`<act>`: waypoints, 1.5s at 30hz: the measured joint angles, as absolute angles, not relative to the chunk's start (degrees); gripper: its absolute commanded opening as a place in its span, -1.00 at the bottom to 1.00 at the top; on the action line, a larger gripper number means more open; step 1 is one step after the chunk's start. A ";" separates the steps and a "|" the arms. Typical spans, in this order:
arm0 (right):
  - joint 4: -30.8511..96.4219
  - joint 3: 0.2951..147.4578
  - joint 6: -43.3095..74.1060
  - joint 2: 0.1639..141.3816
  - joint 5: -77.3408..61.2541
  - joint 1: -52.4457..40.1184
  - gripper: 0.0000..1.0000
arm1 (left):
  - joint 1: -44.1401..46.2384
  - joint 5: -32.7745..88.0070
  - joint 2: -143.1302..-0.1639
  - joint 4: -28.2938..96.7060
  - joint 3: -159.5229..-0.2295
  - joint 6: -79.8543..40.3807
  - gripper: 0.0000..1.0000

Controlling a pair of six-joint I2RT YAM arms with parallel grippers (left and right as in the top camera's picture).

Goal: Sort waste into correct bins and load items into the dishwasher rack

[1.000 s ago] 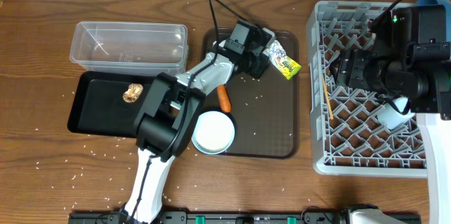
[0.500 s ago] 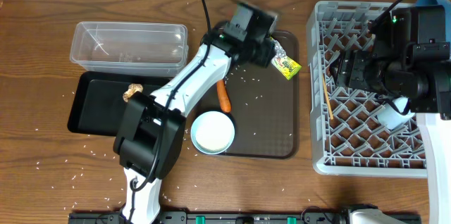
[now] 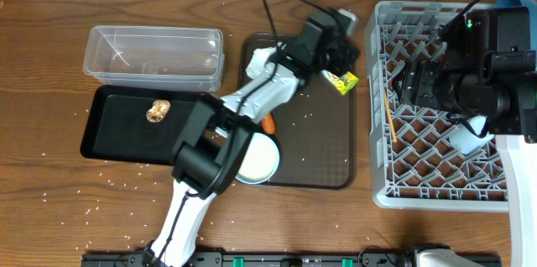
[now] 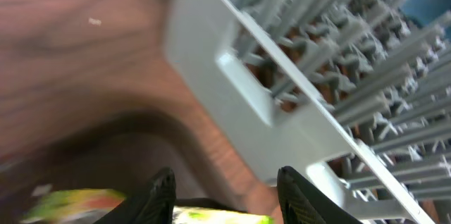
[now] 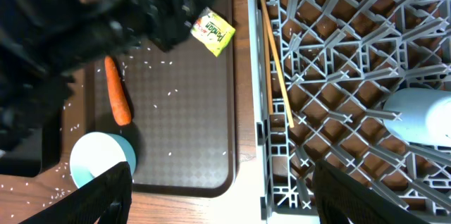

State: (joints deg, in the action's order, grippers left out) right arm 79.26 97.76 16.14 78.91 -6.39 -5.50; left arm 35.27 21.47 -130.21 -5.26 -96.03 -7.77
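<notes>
Wrapper [image 4: 79,201] blurred, cut off at btm edge below wide left tool [image 4: 225,182]; right tool [image 5: 227,199] wide.

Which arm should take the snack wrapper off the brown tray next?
Left. The left gripper hangs just above the snack wrapper, jaws open, with the wrapper showing between them. The right gripper sits over the dishwasher rack, farther off.

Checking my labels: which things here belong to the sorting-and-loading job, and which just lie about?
Job: snack wrapper, carrot, brown food lump, rice grains, clear tub, black tray, blue-lined cup, white cup, dishwasher rack.
Lying about: brown serving tray, wooden chopsticks.
</notes>
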 measured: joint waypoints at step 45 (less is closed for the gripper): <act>81.73 97.76 16.14 78.91 -6.39 -5.50 0.52 | 30.33 6.96 -128.55 29.43 -96.57 -0.03 -0.06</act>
State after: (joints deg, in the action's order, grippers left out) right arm 81.73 97.76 16.14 78.91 -6.39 -5.50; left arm 30.33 6.96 -128.55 29.43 -96.57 -0.03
